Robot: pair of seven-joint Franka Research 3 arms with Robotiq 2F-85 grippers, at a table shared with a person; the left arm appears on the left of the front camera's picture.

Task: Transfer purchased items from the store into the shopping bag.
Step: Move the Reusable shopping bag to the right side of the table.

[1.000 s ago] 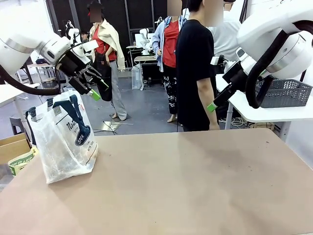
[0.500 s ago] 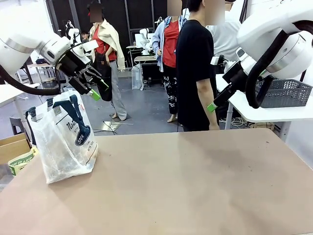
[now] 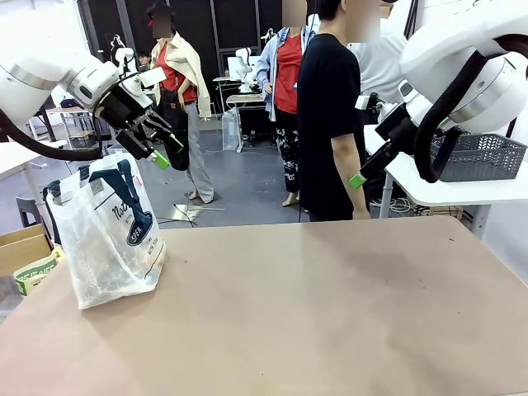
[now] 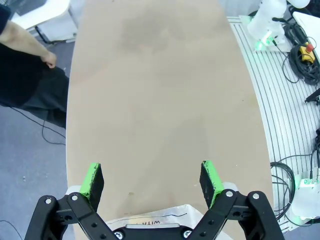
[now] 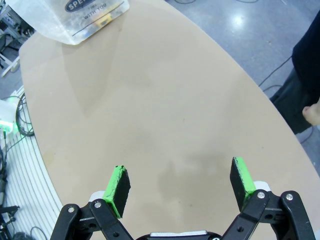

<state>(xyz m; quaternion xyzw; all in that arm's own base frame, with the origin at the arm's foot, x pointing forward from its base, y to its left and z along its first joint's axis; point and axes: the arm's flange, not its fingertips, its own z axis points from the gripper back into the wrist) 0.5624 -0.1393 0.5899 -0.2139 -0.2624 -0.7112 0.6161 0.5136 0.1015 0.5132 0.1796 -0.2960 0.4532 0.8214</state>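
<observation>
The shopping bag (image 3: 107,235), clear plastic with navy handles and an oval logo, stands upright at the table's left end; its edge with print also shows in the left wrist view (image 4: 150,220) and the right wrist view (image 5: 75,17). My left gripper (image 3: 165,148) hangs open above the bag, nothing between its green pads (image 4: 92,180). High over the table's far right edge, my right gripper (image 3: 356,180) is open and empty as well, pads (image 5: 119,190) spread wide. Some purchased items show faintly through the bag's clear side, near its bottom.
A person in a black shirt (image 3: 330,124) stands at the table's far side, hand (image 4: 48,60) hanging by the edge. A dark lattice basket (image 3: 483,157) sits on a white side table at the right. A cardboard box (image 3: 21,252) lies left of the brown table (image 3: 313,313).
</observation>
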